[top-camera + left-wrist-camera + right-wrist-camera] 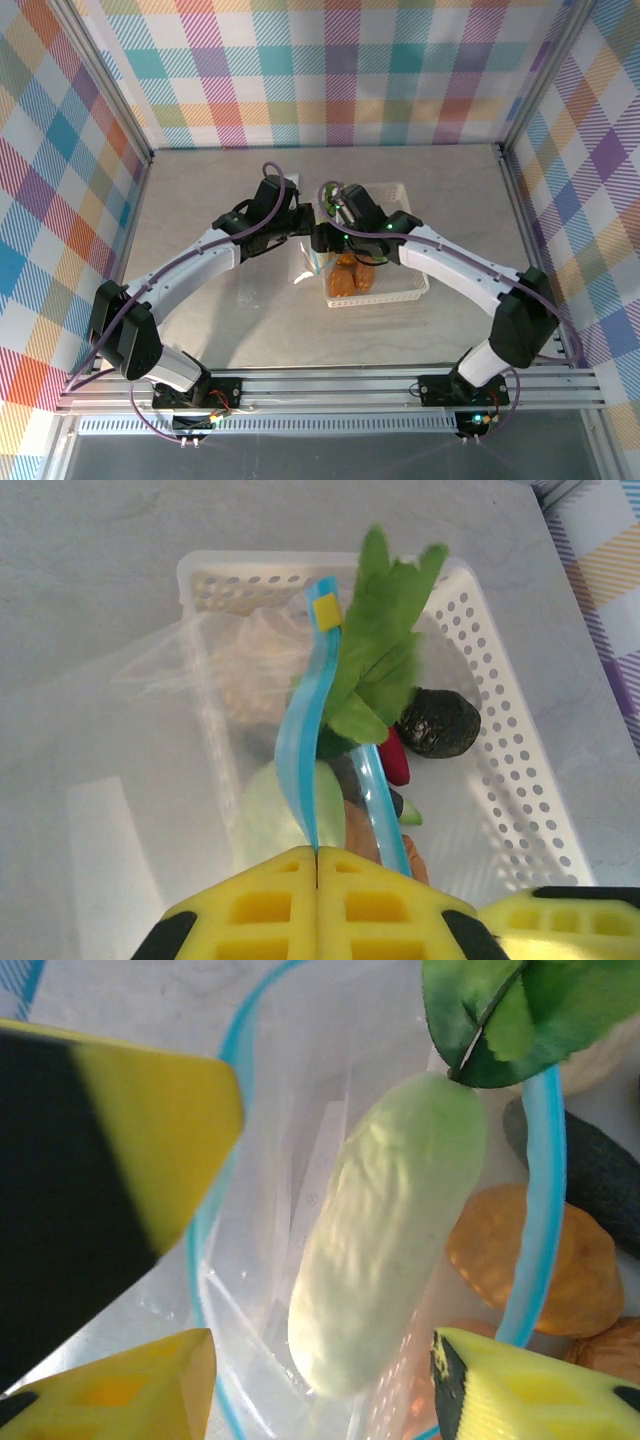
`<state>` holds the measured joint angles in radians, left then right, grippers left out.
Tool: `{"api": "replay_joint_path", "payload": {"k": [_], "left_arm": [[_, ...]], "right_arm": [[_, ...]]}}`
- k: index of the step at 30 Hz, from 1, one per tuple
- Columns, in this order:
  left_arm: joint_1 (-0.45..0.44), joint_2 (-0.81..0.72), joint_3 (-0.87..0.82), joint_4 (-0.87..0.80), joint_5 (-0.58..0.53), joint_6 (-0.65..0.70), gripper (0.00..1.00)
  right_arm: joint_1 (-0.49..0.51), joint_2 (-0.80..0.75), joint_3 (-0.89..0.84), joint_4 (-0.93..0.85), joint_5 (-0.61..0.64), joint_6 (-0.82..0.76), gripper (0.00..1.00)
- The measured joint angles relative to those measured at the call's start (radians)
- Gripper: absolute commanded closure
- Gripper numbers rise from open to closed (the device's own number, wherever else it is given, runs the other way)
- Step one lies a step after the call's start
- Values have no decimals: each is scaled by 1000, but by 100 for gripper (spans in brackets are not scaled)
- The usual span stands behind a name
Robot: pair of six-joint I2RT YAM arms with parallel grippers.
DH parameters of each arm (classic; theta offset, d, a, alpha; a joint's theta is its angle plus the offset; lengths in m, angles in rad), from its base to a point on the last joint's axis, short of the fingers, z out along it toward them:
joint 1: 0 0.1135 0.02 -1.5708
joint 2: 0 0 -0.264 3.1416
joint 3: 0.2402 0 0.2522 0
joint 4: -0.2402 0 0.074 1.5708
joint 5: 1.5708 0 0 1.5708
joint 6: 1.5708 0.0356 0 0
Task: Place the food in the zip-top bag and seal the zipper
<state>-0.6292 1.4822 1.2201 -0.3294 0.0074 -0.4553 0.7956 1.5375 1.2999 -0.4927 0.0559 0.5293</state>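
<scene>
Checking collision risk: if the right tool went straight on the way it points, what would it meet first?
Most likely the white radish, lying in the open mouth of the zip-top bag, just ahead of the open right tool. Depth is hard to judge, but nothing looks nearer.

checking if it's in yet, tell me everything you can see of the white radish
The white radish is a long, rounded, pale greenish-white toy with matte, faintly dimpled skin and green fabric-like leaves at one end. It lies lengthwise inside the open blue loop of the zipper, its body in the mouth of the clear zip-top bag, leaves sticking out above. Its blunt end sits between the fingers of the open right gripper, apparently not gripped.
</scene>
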Motion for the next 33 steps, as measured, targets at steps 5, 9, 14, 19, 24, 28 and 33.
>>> {"api": "replay_joint_path", "payload": {"k": [5,9,14,19,24,28,33], "left_arm": [[4,0,-1,-8,1,3,100],[5,0,-1,-8,10,3,100],[5,0,-1,-8,23,3,100],[5,0,-1,-8,29,3,100],[5,2,-1,-8,30,3,100],[5,15,-1,-8,29,5,100],[6,22,-1,-8,29,11,100]], "right_arm": [[-35,-101,-32,-4,-3,-19,42],[-119,-146,-80,2,-6,-25,46],[-195,-118,-154,10,-48,-29,51],[-195,-66,-161,63,-137,-27,53],[-194,-39,-161,106,-173,-18,50],[-196,-23,-149,76,-129,-23,42],[-220,-12,-127,10,-60,-52,33]]}}
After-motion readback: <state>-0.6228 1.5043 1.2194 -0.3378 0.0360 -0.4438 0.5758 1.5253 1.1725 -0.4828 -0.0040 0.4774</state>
